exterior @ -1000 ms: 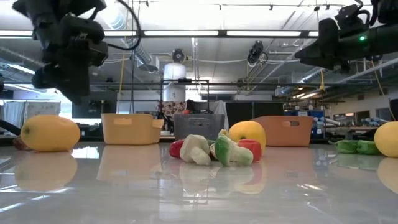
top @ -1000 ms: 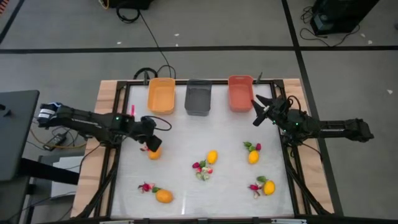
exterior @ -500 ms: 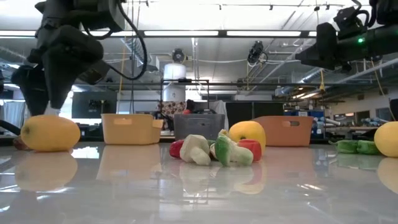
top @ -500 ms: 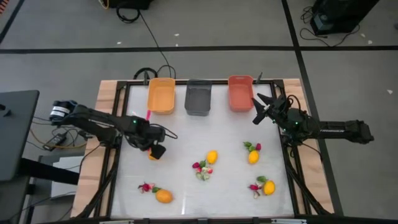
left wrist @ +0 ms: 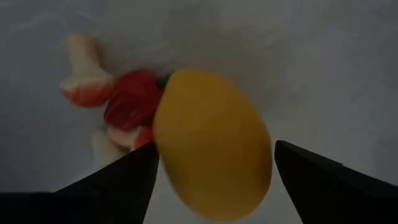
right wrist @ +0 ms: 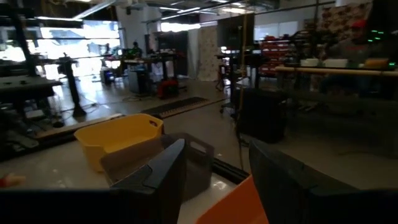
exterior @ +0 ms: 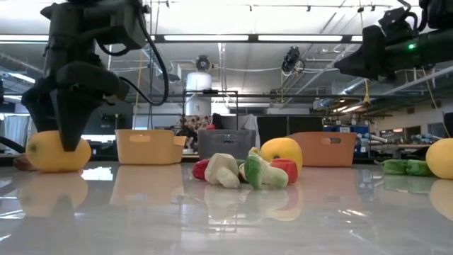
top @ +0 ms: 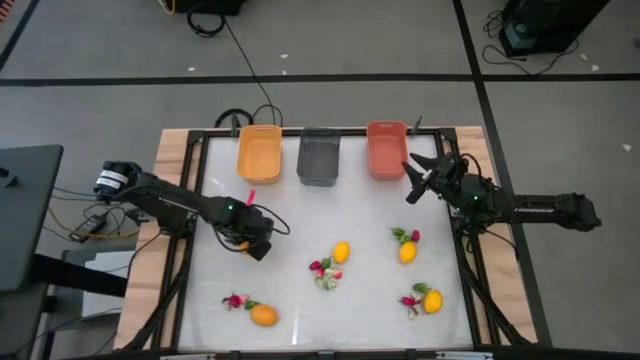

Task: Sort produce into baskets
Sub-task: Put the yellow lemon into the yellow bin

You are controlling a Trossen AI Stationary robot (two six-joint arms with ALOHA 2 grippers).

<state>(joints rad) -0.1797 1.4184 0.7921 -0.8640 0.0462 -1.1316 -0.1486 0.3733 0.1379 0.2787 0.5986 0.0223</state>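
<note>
A rounded yellow-orange fruit [left wrist: 211, 146] lies on the table's left part, with red and pale pieces [left wrist: 127, 102] beside it. My left gripper [top: 250, 243] points down over it, open. One finger [left wrist: 118, 183] stands on each side of the fruit [exterior: 58, 151], and I cannot tell whether either one touches it. My right gripper [top: 415, 180] hangs open and level above the table by the salmon-coral basket [top: 386, 150]. The yellow-orange basket [top: 259, 153] and the dark grey basket [top: 319, 156] stand beside it along the far edge.
More produce lies scattered: a fruit [top: 341, 251] by a red-green cluster [top: 323, 272] at the middle, two fruits [top: 407, 252] [top: 432, 301] with small bits at the right, one fruit [top: 263, 315] with a radish [top: 236, 301] near the front left.
My left gripper has moved toward the near edge and down onto the yellow-orange fruit, tipping until it points straight down, and its fingers have spread wider. The fruit has stayed in place.
</note>
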